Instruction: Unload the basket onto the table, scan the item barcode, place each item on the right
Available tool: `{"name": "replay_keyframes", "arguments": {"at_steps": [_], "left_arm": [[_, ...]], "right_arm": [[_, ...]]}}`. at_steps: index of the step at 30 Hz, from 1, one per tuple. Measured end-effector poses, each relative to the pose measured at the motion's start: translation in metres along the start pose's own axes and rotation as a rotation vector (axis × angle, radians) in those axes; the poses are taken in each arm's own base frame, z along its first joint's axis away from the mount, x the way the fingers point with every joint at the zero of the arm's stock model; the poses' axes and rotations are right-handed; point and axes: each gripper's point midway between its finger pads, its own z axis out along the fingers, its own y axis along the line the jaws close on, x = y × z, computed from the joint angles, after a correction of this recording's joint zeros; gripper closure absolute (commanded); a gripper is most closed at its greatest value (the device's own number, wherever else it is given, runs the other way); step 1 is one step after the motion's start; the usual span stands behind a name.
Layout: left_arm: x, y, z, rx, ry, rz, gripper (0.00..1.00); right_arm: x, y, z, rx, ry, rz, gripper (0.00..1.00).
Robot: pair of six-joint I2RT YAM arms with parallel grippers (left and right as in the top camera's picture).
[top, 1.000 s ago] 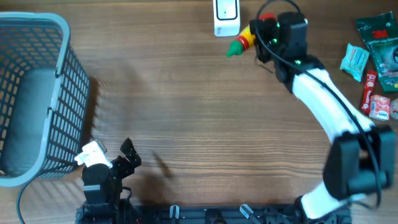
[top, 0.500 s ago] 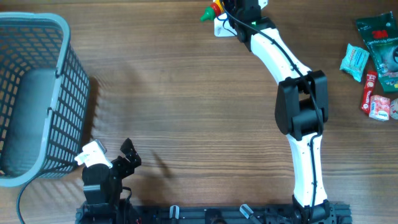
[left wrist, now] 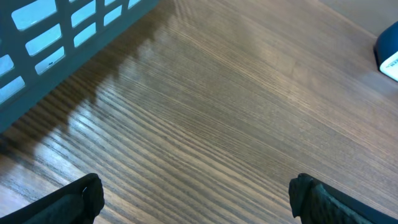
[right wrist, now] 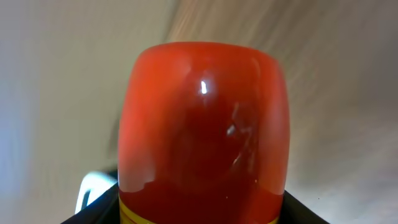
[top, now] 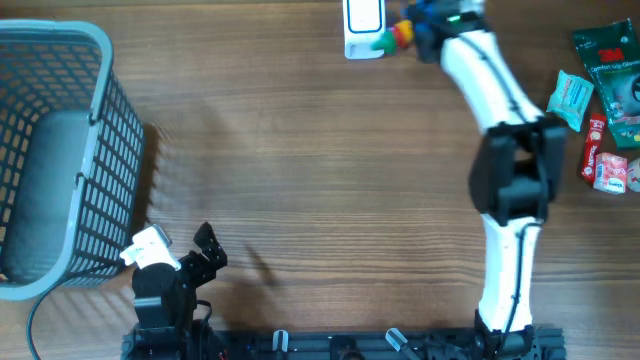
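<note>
Right, overhead: right hand (top: 418, 24) grips the sauce bottle (top: 393, 37) at the far edge of the worktop (top: 330, 180). The bottle lies just right of the white scanner (top: 362, 27), long axis left-right, green cap toward the scanner, touching or nearly. Left hand (top: 207, 247) sits by the basket (top: 60, 28), well apart, jaws wide, empty. Versus half a second back: bottle then off the scanner's left side, now on its right. Left wrist: bare wood, basket wall and a corner of the scanner. Right wrist: red bottle body fills the view, barcode not visible
</note>
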Motion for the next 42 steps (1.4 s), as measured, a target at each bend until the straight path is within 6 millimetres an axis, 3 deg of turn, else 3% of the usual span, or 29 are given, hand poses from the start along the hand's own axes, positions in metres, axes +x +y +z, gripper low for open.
{"name": "replay_keyframes", "arguments": {"at_steps": [3, 4, 5, 6, 10, 13, 14, 15, 17, 19, 21, 22, 23, 25, 26, 28, 29, 31, 32, 34, 36, 39, 42], "left_arm": [[0.0, 0.0, 0.0, 0.0, 0.0, 0.0, 0.0], [0.0, 0.0, 0.0, 0.0, 0.0, 0.0, 0.0], [0.0, 0.0, 0.0, 0.0, 0.0, 0.0, 0.0], [0.0, 0.0, 0.0, 0.0, 0.0, 0.0, 0.0], [0.0, 0.0, 0.0, 0.0, 0.0, 0.0, 0.0], [0.0, 0.0, 0.0, 0.0, 0.0, 0.0, 0.0], [0.0, 0.0, 0.0, 0.0, 0.0, 0.0, 0.0], [0.0, 0.0, 0.0, 0.0, 0.0, 0.0, 0.0], [0.0, 0.0, 0.0, 0.0, 0.0, 0.0, 0.0], [0.0, 0.0, 0.0, 0.0, 0.0, 0.0, 0.0], [0.0, 0.0, 0.0, 0.0, 0.0, 0.0, 0.0], [0.0, 0.0, 0.0, 0.0, 0.0, 0.0, 0.0], [0.0, 0.0, 0.0, 0.0, 0.0, 0.0, 0.0], [0.0, 0.0, 0.0, 0.0, 0.0, 0.0, 0.0], [0.0, 0.0, 0.0, 0.0, 0.0, 0.0, 0.0], [0.0, 0.0, 0.0, 0.0, 0.0, 0.0, 0.0], [0.0, 0.0, 0.0, 0.0, 0.0, 0.0, 0.0], [0.0, 0.0, 0.0, 0.0, 0.0, 0.0, 0.0], [0.0, 0.0, 0.0, 0.0, 0.0, 0.0, 0.0], [0.0, 0.0, 0.0, 0.0, 0.0, 0.0, 0.0], [0.0, 0.0, 0.0, 0.0, 0.0, 0.0, 0.0], [0.0, 0.0, 0.0, 0.0, 0.0, 0.0, 0.0], [0.0, 0.0, 0.0, 0.0, 0.0, 0.0, 0.0]], "right_arm": [[-0.069, -0.026, -0.027, 0.078, -0.075, 0.067, 0.53], [-0.101, -0.043, -0.037, 0.12, -0.106, 0.105, 0.53], [-0.114, -0.052, -0.04, 0.137, -0.121, 0.122, 0.53], [-0.162, -0.085, -0.045, 0.2, -0.178, 0.188, 0.53], [-0.223, -0.168, -0.031, 0.36, -0.22, 0.275, 0.53], [-0.232, -0.229, -0.009, 0.495, -0.193, 0.316, 0.51], [-0.231, -0.245, -0.005, 0.537, -0.178, 0.327, 0.44], [-0.23, -0.264, -0.001, 0.581, -0.164, 0.34, 0.31], [-0.238, -0.281, -0.005, 0.615, -0.162, 0.36, 0.01], [-0.242, -0.291, -0.009, 0.629, -0.133, 0.343, 0.01], [-0.245, -0.292, -0.021, 0.625, -0.097, 0.316, 0.0], [-0.247, -0.287, -0.03, 0.615, -0.09, 0.309, 0.0], [-0.252, -0.271, -0.051, 0.584, -0.098, 0.294, 0.01], [-0.264, -0.223, -0.112, 0.471, -0.152, 0.251, 0.0], [-0.262, -0.197, -0.154, 0.41, -0.171, 0.224, 0.0], [-0.254, -0.159, -0.219, 0.283, -0.197, 0.18, 0.0], [-0.25, -0.146, -0.24, 0.235, -0.205, 0.156, 0.01], [-0.235, -0.122, -0.284, 0.128, -0.193, 0.08, 0.0], [-0.22, -0.104, -0.319, 0.029, -0.18, 0.003, 0.0], [-0.192, -0.086, -0.368, -0.106, -0.14, -0.132, 0.0], [-0.166, -0.083, -0.407, -0.19, -0.107, -0.241, 0.0], [-0.119, -0.108, -0.456, -0.216, -0.034, -0.315, 0.0], [-0.089, -0.129, -0.492, -0.238, -0.018, -0.321, 0.0]]}}
